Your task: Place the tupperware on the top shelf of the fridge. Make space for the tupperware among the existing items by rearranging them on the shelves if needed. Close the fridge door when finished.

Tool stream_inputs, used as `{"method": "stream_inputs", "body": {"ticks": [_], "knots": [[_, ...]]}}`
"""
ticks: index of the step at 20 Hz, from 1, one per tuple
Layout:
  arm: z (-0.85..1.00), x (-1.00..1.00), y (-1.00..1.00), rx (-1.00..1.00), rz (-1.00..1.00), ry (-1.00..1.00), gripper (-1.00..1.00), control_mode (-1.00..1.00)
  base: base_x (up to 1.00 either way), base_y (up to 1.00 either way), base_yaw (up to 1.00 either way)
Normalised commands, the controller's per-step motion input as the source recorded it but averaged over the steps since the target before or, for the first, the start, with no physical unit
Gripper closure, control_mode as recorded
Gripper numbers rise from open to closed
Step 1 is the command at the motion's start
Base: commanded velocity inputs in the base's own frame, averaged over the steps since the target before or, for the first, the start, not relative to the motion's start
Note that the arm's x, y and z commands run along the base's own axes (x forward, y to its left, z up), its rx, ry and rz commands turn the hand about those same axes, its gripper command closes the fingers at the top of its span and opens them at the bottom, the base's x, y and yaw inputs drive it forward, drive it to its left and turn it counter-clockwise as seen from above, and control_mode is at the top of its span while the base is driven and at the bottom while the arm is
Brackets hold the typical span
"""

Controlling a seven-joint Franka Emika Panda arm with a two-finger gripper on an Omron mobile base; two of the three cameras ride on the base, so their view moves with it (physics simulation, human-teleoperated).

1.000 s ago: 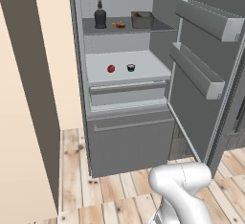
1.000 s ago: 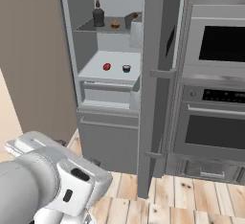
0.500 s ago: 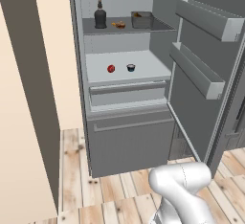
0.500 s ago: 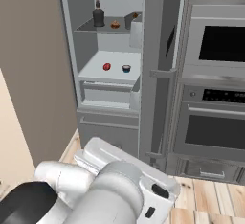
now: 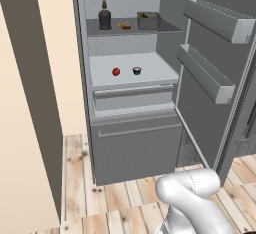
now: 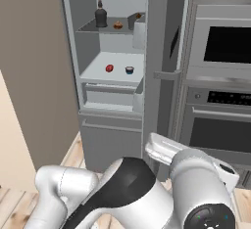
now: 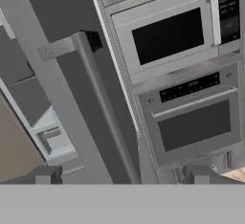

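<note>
The fridge (image 5: 135, 143) stands open. On its dark top shelf (image 5: 95, 28) a squat dark bottle (image 5: 104, 15) stands at the left, an orange-brown food piece (image 5: 124, 26) lies mid-shelf, and the grey tupperware box (image 5: 148, 20) sits at the right. A red fruit (image 5: 116, 71) and a tiny dark cup (image 5: 136, 70) rest on the paler lower shelf (image 5: 155, 68). The fridge door (image 5: 200, 108) is swung wide open to the right. My gripper (image 7: 123, 177) is open and holds nothing; it faces the door's edge (image 7: 95, 113) from low down, away from the shelves.
Two long bin racks (image 5: 215, 20) jut from the inside of the door. Dark-glass wall ovens (image 6: 223, 76) stand right of the fridge. A beige wall (image 5: 30, 103) lies to the left. Drawer fronts (image 5: 135, 98) sit under the shelves, above a wooden floor (image 5: 115, 198).
My arm has swung across the right base view from the lower left toward the middle and right, its bulk now under the door. The fridge's contents and door have not moved.
</note>
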Motion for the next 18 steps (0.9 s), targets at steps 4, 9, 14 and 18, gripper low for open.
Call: {"method": "stream_inputs", "body": {"ticks": [4,9,14,18], "knots": [[-0.45,0.95,-0.03,0.00,0.03,0.00,-1.00,-1.00,0.00,0.00,0.00],[-0.25,0.77,0.00,0.03,0.05,0.06,-1.00,-1.00,0.00,0.00,0.00],[-0.05,0.45,-0.11,0.03,0.13,0.00,-1.00,-1.00,0.00,0.00,0.00],[0.00,0.37,-0.13,0.04,0.16,0.01,-1.00,-1.00,0.00,0.00,0.00]]}}
